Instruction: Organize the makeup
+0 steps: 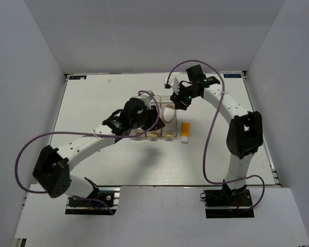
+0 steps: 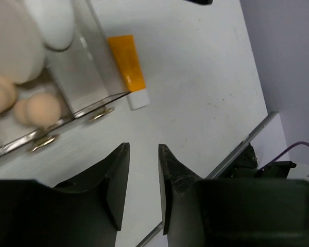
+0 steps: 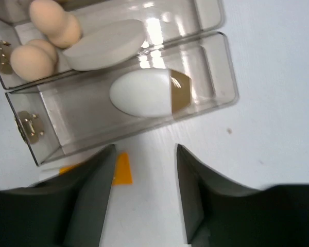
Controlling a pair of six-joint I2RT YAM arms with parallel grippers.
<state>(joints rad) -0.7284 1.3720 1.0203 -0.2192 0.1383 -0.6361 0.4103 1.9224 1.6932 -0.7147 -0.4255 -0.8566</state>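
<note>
Left end effector (image 2: 143, 154) narrowly apart and empty above the clear bins (image 3: 216, 67), stocked with beige sponges (image 3: 46, 15), cream puff (image 3: 105, 43), white-tan oval (image 3: 144, 92). Orange tube (image 2: 127, 64) loose on desk (image 2: 195, 77) at 3 o'clock, seemingly last out. Right end effector (image 3: 145, 154) apart, empty; next: grasp across tube.

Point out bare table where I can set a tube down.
Free: the table left of the left arm; the near strip between the bins and the table's near edge. Crowded: the bins, with the orange tube close beside their right side.
</note>
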